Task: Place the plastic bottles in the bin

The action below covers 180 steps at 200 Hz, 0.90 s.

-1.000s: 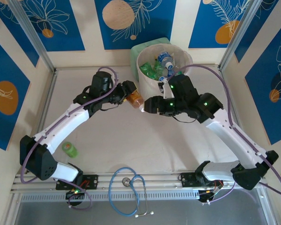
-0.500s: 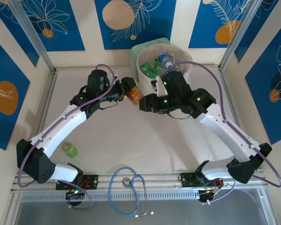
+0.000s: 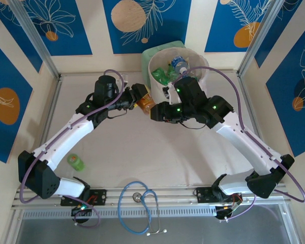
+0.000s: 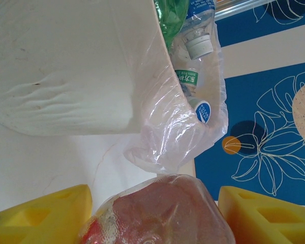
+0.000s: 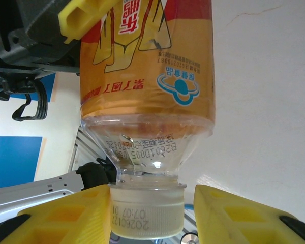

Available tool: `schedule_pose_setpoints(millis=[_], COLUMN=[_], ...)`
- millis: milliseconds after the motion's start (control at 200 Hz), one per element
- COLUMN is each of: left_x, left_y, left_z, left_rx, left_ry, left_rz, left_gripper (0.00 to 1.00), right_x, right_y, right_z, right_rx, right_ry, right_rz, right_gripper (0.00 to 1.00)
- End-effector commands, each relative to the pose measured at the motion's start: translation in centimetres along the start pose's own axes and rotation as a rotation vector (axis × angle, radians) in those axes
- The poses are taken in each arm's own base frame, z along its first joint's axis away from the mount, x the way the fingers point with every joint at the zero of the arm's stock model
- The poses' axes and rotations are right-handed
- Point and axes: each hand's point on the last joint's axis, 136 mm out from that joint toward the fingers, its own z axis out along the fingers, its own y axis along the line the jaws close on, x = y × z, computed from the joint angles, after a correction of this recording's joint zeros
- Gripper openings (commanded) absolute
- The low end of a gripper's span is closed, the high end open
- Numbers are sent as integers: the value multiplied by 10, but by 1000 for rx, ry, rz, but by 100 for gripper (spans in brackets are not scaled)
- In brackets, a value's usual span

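Evidently empty, the clear plastic bottle with an orange-and-red label (image 5: 147, 76) is looking light and crushable, so its stiff white screw cap (image 5: 148, 211) is seeming the safest hold. It is lying roughly level, cap pointing at the right gripper (image 5: 151, 216), whose jaws are flanking that cap, not yet clamped. The left gripper (image 4: 155, 213) is clamping the body, just beside the round cream-pink bin with a translucent liner (image 3: 157, 81).

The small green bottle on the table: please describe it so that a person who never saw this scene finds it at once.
On the white table, look at the near left part, beside the left arm. The small green bottle lies there, left of the blue-tubed stethoscope. It is the only loose bottle: the orange-labelled bottle is in the left pincer, the rest in the bin.
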Motion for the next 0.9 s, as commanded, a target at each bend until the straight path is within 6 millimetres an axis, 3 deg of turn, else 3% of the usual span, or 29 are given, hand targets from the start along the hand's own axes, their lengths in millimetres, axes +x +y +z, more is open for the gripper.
schedule_pose_setpoints(millis=[0, 130, 290, 410, 515, 610, 675, 775, 895], left_x=[8, 8, -3, -25, -55, -79, -83, -74, -53], left_y=[-20, -21, -36, -51, -55, -44, -32, -11, 20], left_z=[-4, -4, -10, -21, -47, -76, -89, -97, -100], left_rx=[80, 87, 92, 80, 44, -25, -86, -174, -238], left_ry=[40, 34, -4, -52, -150, -253, -285, -274, -232], left_rz=[32, 39, 107, 154, 160, 161, 178, 213, 212], left_gripper=[64, 66, 100, 100, 100, 100, 100, 100, 100], right_x=[-6, -6, -7, -15, -36, -64, -84, -115, -148], right_y=[7, 10, 14, 16, 14, 11, 7, -4, -25], right_z=[4, 3, -9, -23, -48, -75, -91, -111, -116], right_rx=[-19, -20, -29, -18, 18, 64, 124, 184, 248], right_ry=[-13, -17, -54, -103, -187, -264, -315, -389, -425], right_rz=[-15, -29, -49, -78, -110, -149, -179, -206, -203], right_gripper=[42, 31, 22, 21, 21, 21, 21, 21, 20])
